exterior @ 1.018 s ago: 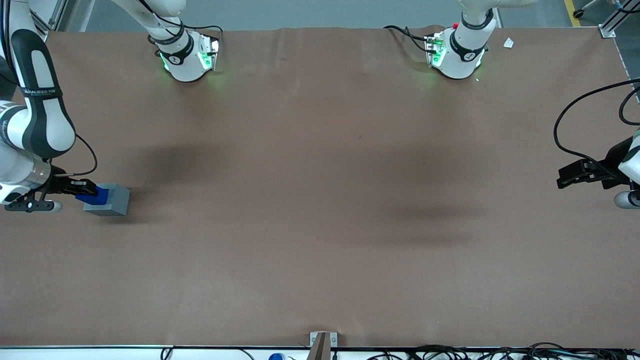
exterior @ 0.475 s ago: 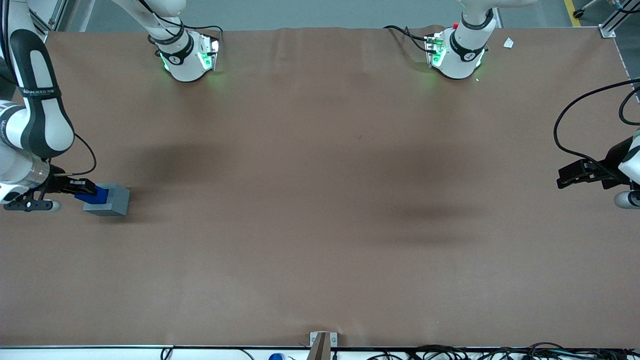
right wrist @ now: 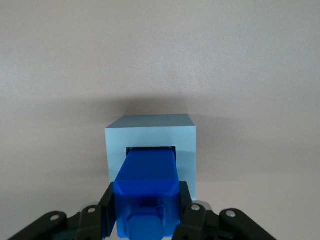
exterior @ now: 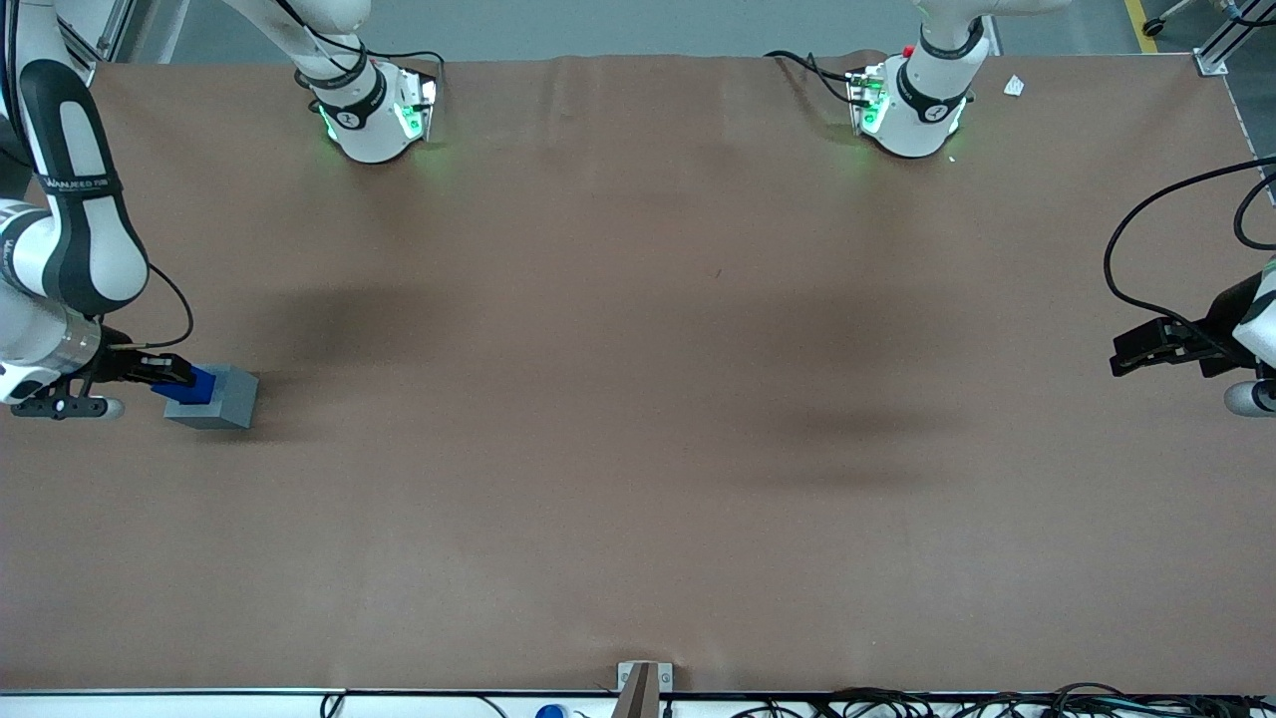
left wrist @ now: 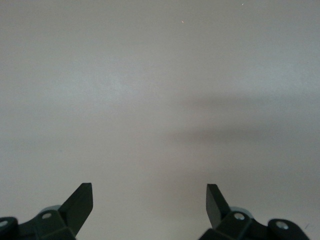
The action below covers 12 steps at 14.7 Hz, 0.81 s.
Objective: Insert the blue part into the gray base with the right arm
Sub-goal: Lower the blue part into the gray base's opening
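Brown matting covers the table (exterior: 638, 449), and the action sits at the working arm's end of it. At the tip of the right arm (exterior: 70, 229), the gripper (exterior: 169, 376) hangs low over the gray base (exterior: 221, 397), its black fingers (right wrist: 106, 212) clamped against the two sides of the blue part (exterior: 196, 386). In the wrist view the blue part (right wrist: 148, 187) reaches straight out from the gripper (right wrist: 146, 220), its tip entering the square recess in the top of the gray base (right wrist: 151, 134). The base rests on the mat directly under the gripper.
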### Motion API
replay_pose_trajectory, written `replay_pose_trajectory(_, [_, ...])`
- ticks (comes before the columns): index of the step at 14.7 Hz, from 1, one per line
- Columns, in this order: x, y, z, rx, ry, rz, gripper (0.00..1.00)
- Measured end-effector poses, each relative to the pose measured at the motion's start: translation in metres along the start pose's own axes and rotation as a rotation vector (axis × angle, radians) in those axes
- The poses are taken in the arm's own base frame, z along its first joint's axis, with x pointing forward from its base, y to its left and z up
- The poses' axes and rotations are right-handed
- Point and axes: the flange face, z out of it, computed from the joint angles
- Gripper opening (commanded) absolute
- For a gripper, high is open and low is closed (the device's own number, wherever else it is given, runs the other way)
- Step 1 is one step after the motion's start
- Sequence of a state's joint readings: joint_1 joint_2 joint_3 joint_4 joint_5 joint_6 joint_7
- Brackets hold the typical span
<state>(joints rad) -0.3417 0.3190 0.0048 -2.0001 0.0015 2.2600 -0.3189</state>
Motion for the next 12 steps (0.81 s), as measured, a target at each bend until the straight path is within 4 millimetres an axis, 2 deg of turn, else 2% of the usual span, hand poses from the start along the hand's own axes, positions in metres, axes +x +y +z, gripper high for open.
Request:
replay_pose_trajectory(2, [-0.0001,0.0000,0.0002,0.000,-0.001,0.000,0.20])
replay_pose_trajectory(3, [-0.0001,0.0000,0.0002,0.000,-0.001,0.000,0.25])
replay_pose_trajectory(4, [-0.0001,0.0000,0.0002,0.000,-0.001,0.000,0.33])
replay_pose_trajectory(6, [-0.0001,0.0000,0.0002,0.000,-0.001,0.000,0.55])
replay_pose_trajectory(8, [0.0000,0.0000,0.0000,0.000,0.000,0.000,0.70])
replay_pose_trajectory(9, [0.0005,-0.0002,-0.0005,-0.001,0.003,0.000,0.76])
replay_pose_trajectory(12, [0.0056,-0.0011,-0.0077,-0.005,0.019,-0.004,0.83])
